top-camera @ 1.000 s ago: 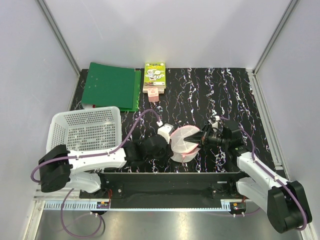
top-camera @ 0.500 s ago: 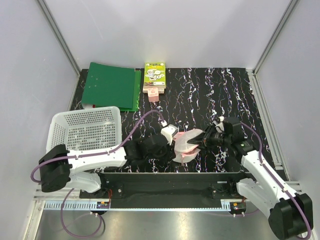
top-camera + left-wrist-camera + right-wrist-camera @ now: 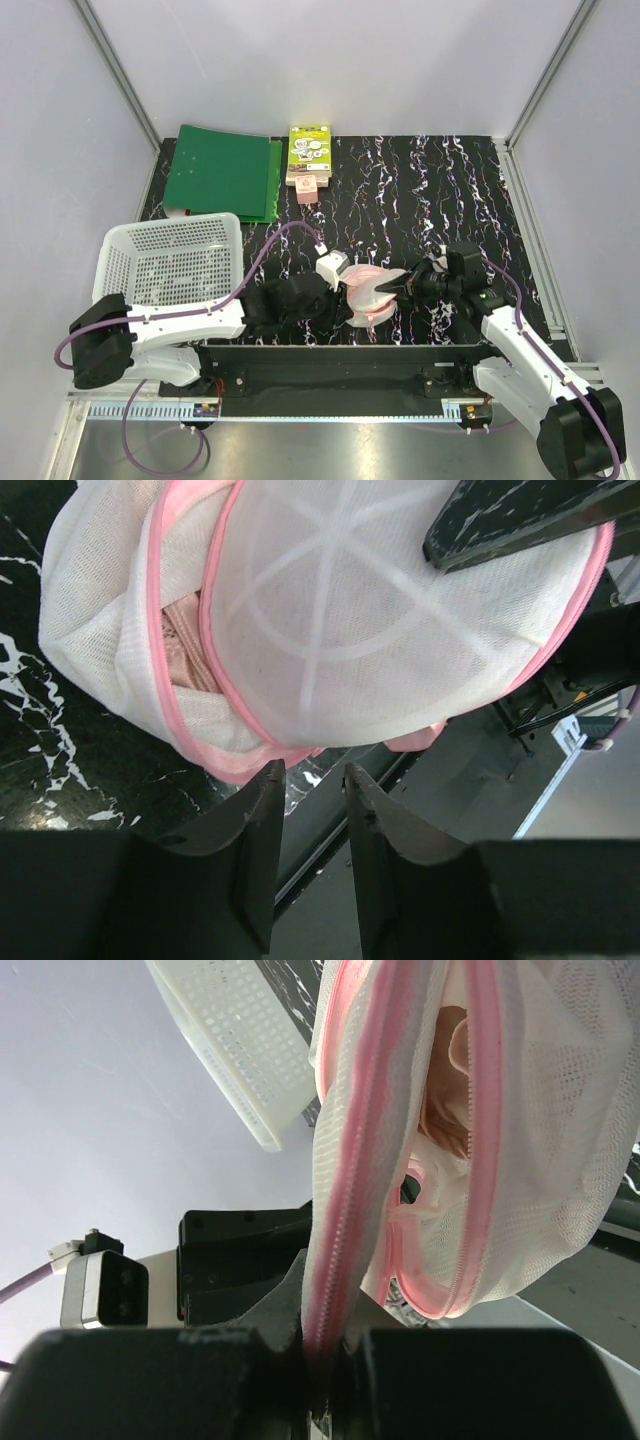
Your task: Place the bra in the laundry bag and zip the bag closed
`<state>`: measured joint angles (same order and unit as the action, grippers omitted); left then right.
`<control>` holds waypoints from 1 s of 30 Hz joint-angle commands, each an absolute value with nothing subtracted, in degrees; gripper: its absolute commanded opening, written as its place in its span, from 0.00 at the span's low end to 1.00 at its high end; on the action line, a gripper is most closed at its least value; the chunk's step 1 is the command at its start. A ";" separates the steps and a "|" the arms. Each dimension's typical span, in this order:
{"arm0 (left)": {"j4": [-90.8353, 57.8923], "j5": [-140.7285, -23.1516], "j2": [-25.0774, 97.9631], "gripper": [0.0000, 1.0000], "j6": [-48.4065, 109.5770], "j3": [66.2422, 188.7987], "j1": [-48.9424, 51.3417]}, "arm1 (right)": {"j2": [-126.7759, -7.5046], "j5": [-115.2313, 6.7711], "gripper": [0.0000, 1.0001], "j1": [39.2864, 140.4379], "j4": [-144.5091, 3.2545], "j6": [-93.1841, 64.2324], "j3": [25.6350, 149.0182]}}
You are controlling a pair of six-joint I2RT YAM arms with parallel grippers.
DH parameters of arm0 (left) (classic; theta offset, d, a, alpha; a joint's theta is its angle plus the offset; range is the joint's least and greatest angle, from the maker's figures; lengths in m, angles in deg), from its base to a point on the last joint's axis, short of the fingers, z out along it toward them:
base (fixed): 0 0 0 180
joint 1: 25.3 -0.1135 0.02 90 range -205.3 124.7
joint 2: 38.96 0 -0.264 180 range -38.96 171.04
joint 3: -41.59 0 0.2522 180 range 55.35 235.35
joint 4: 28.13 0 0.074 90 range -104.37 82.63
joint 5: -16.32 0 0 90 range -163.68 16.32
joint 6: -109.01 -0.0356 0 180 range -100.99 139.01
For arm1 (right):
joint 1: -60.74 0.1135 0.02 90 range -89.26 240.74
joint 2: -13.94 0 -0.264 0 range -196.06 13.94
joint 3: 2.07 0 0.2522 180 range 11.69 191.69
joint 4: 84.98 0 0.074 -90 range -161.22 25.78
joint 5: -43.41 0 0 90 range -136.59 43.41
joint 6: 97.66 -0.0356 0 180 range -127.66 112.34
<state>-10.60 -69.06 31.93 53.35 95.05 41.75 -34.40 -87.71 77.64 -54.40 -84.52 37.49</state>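
The laundry bag (image 3: 368, 290), a white mesh clamshell with pink zip edging, hangs between my two grippers near the table's front edge. My right gripper (image 3: 400, 285) is shut on the bag's pink zip edge; in the right wrist view the edging runs down into the shut right gripper (image 3: 325, 1350). The halves of the laundry bag (image 3: 560, 1140) gape and the salmon bra (image 3: 445, 1090) shows inside. My left gripper (image 3: 348, 298) sits at the bag's left side. In the left wrist view the left gripper (image 3: 312, 780) stands open just under the bag (image 3: 380, 630), with nothing between its fingers. The bra (image 3: 185, 640) shows through the gap.
A white lattice basket (image 3: 175, 260) stands at the left, beside my left arm. A green folder (image 3: 222, 172) and a printed green box (image 3: 308, 155) lie at the back. The table's front rail (image 3: 340, 355) runs just below the bag.
My left gripper's jaws have parted and it has shifted slightly right. The bag has turned from a broad disc to a narrower, bunched shape. My right arm has edged right.
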 commanded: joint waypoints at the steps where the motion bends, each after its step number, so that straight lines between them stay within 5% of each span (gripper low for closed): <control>1: -16.22 -69.37 32.40 0.34 55.13 95.43 41.94 | -32.91 -87.11 0.06 77.26 -58.64 -91.15 36.48; 17: -9.54 -63.13 36.71 0.36 57.32 99.38 41.94 | -30.01 -85.26 0.00 77.26 -63.84 -103.20 34.55; 24: -10.24 -62.17 36.62 0.48 57.06 99.91 41.67 | -28.95 -85.35 0.00 77.26 -64.28 -104.08 33.40; 30: -10.67 -61.20 37.41 0.38 57.59 100.26 40.53 | -28.86 -85.96 0.00 77.26 -64.63 -104.69 33.31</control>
<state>-7.97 -63.85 36.98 57.20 97.59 41.31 -29.67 -86.07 77.53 -62.47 -103.30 33.19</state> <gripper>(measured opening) 0.413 0.082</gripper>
